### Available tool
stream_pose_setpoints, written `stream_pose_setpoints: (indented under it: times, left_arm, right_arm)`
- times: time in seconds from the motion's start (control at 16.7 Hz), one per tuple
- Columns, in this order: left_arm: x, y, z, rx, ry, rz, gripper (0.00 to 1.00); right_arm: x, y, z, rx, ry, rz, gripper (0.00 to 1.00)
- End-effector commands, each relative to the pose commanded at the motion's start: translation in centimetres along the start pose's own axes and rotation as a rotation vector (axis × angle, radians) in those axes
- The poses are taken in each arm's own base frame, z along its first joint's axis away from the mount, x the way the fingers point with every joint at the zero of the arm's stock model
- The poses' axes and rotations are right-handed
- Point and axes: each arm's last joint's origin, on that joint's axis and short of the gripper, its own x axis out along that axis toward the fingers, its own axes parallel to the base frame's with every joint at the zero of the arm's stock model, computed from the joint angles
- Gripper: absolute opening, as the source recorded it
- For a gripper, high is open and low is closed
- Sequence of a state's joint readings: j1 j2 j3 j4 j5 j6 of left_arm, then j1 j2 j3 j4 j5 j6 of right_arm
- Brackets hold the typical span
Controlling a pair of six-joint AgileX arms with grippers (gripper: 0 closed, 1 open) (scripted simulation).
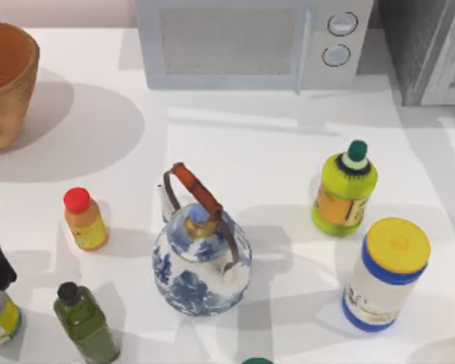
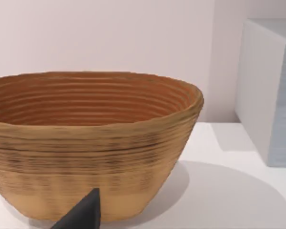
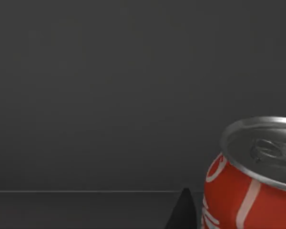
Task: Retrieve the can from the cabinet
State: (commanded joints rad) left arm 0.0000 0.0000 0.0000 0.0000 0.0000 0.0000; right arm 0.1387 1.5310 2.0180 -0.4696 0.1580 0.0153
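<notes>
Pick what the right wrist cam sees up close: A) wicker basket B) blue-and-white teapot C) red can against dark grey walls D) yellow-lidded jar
C: the right wrist view shows a red can with a silver top, standing before a dark grey wall; the basket is what the left wrist view faces, and the teapot and jar stand out on the table.

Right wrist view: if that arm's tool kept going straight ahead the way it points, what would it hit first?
Probably the plain dark grey back wall straight ahead. The red soda can with a silver top sits off to one side of that line, close by, so the tool might brush it; depth is hard to judge.
</notes>
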Motion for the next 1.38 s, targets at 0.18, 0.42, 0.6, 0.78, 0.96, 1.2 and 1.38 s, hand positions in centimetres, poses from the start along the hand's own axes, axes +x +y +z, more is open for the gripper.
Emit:
stream_pose_setpoints:
  times: [0.18, 0.42, 0.6, 0.78, 0.96, 1.2, 1.38]
  left_arm:
    - [0.0, 0.0, 0.0, 0.0, 0.0, 0.0, 1.0]
    - [0.0, 0.0, 0.0, 0.0, 0.0, 0.0, 1.0]
    - [0.0, 0.0, 0.0, 0.0, 0.0, 0.0, 1.0]
    - [0.0, 0.0, 0.0, 0.0, 0.0, 0.0, 1.0]
    - [0.0, 0.0, 0.0, 0.0, 0.0, 0.0, 1.0]
    - [0.0, 0.0, 0.0, 0.0, 0.0, 0.0, 1.0]
    - [0.0, 0.0, 0.0, 0.0, 0.0, 0.0, 1.0]
  right_arm:
    - [-4.8, -0.2, 1.1, -0.001, 0.001, -0.001, 0.0]
    - [-6.3, -0.3, 1.2, -0.003, 0.009, -0.002, 0.0]
    - [-6.3, -0.4, 1.2, -0.001, 0.005, -0.005, 0.0]
    - [-7.2, -0.7, 0.8, 0.001, -0.004, -0.006, 0.0]
    - [-9.3, -1.4, -0.8, 0.003, -0.011, -0.005, 0.0]
    - [-12.8, -2.4, -6.2, -0.001, 0.013, -0.003, 0.0]
    - [-15.2, -3.2, -12.8, -0.004, 0.053, -0.001, 0.0]
